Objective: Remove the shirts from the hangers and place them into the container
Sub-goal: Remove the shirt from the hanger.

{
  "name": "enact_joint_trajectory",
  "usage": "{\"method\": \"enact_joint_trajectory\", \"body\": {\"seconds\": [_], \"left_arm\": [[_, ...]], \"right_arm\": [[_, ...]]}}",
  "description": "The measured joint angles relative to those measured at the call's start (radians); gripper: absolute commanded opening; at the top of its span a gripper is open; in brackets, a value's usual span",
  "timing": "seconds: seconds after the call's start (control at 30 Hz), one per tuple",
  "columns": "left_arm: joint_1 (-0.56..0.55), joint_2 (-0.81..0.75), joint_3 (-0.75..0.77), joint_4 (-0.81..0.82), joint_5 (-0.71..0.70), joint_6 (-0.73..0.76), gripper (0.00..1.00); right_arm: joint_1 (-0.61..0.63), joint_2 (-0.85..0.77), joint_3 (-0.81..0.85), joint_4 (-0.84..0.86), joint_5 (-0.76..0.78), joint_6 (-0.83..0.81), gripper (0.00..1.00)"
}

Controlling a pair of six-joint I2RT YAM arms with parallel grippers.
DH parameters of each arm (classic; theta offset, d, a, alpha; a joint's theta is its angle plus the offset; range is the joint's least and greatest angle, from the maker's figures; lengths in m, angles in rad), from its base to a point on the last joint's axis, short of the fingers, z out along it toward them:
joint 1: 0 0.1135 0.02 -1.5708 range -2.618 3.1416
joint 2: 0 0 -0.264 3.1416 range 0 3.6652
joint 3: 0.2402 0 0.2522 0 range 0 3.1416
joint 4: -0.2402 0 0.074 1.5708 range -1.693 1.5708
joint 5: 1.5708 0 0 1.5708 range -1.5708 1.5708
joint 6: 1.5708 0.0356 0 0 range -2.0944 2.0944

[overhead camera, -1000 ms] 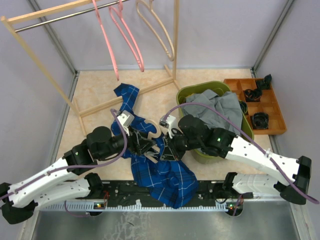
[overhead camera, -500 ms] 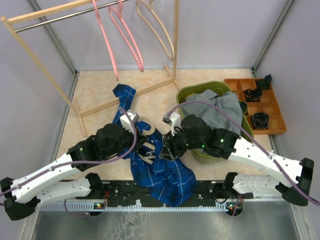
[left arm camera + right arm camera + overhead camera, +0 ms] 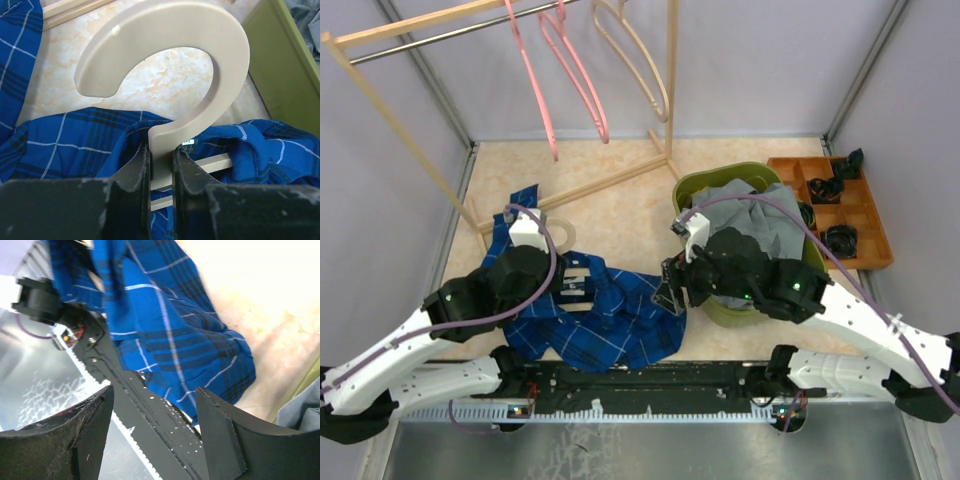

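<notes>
Left gripper (image 3: 161,155) is pinched tight on the neck of the pale hanger (image 3: 220,55), just below the hook. The hanger's arms sit inside the collar of the blue checked shirt (image 3: 620,320). The shirt hangs crumpled from the hanger above the worktop (image 3: 620,200) in front of my arms, just left of the green basin (image 3: 732,314). Right gripper (image 3: 152,402) is spread wide with nothing in it, hovering over the shirt's right edge beside the basin. A grey shirt (image 3: 760,210) is already in the basin.

Step in hand, I reckon, is getting the hanger out of the collar. To do it well I'd drop the right gripper onto fabric near the collar and pinch cloth only, not the hanger arm. Then I'd pull the left away along the hanger's line so the shoulder slips off instead of dragging the whole shirt. The left grip needs to be firm, since that thin neck could twist.
</notes>
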Motion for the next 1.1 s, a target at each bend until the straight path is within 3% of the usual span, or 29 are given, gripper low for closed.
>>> {"method": "enact_joint_trajectory", "body": {"seconds": [0.37,0.57,0.63,0.83,0.93,1.1], "left_arm": [[0.0,0.001,0.014,-0.021,0.026,0.001,0.0],[0.0,0.002,0.042,-0.032,0.033,-0.002,0.0],[0.0,0.002,0.042,-0.033,0.035,-0.003,0.0],[0.0,0.003,0.042,-0.039,0.053,0.0,0.0],[0.0,-0.002,0.042,-0.042,0.05,0.007,0.0],[0.001,-0.026,0.042,-0.033,0.051,0.027,0.0]], "right_arm": [[0.0,0.106,-0.002,0.04,0.102,0.001,0.56],[0.0,0.107,-0.037,0.103,0.063,0.003,0.62],[0.001,0.108,-0.059,0.127,0.046,0.001,0.54],[0.006,0.112,-0.081,0.127,0.105,-0.024,0.12],[0.014,0.104,-0.081,0.126,0.119,-0.041,0.04],[0.035,0.031,-0.081,0.133,0.134,-0.033,0.0]]}}
